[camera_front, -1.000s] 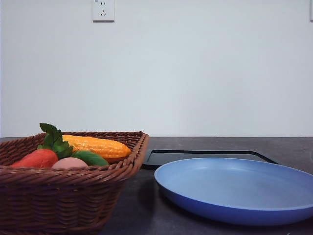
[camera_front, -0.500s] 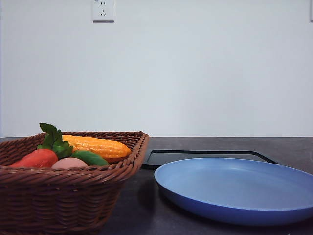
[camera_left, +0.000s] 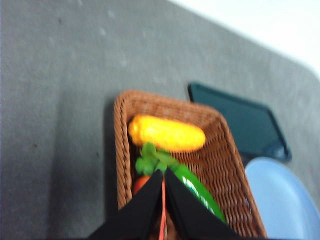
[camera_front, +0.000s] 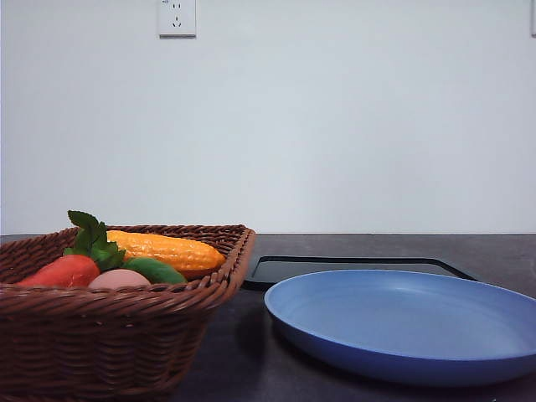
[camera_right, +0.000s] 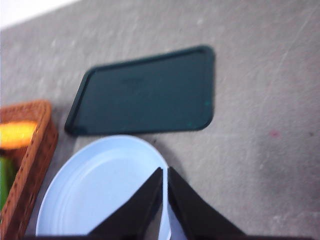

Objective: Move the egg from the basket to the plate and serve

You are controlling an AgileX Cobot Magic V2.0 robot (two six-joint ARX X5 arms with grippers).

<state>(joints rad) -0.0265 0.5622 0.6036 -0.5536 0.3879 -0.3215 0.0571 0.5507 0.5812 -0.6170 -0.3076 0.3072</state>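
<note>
The pinkish egg (camera_front: pixel 119 278) lies in the brown wicker basket (camera_front: pixel 100 343) at the left of the table, between a red vegetable and a green one. The blue plate (camera_front: pixel 402 322) sits to the right of the basket with nothing on it. In the left wrist view my left gripper (camera_left: pixel 162 174) hangs above the basket (camera_left: pixel 119 150), fingers together and holding nothing; the egg is hidden behind them. In the right wrist view my right gripper (camera_right: pixel 164 171) is shut above the plate's (camera_right: pixel 100 185) edge.
The basket also holds a yellow corn cob (camera_front: pixel 167 249), a green cucumber (camera_front: pixel 155 270) and a red leafy vegetable (camera_front: pixel 63 270). A flat black tray (camera_front: pixel 352 266) lies behind the plate. A white wall stands behind the dark grey table (camera_right: pixel 260 150).
</note>
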